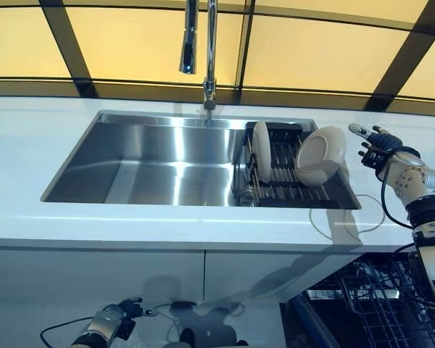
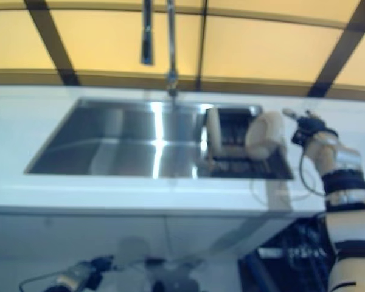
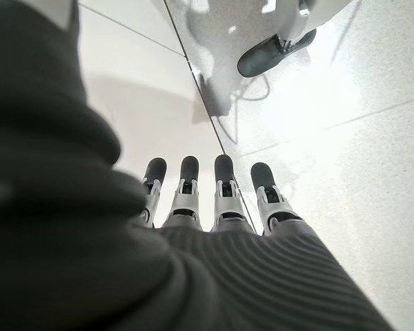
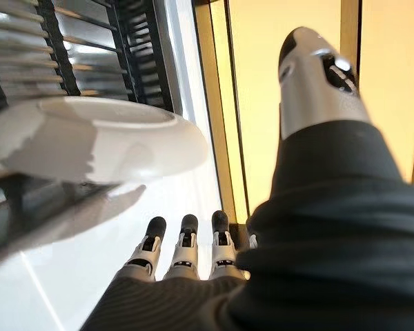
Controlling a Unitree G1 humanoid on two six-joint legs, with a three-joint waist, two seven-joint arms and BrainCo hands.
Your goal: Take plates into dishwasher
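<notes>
A plate and a bowl stand in the dark rack (image 1: 290,190) at the sink's (image 1: 130,156) right end. The bowl (image 1: 320,155) tilts toward the right hand (image 1: 377,147), which hovers just beside it, fingers extended, empty. The left hand (image 1: 110,320) hangs low, relaxed, well apart.

Bright overhead light glares on the stainless steel sink basin (image 1: 167,163); the right eye view is blurred, the left sharp.

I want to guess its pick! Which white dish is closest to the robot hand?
The tilted bowl at the rack's right end, beside the right robot hand. The plate stands further left.
</notes>
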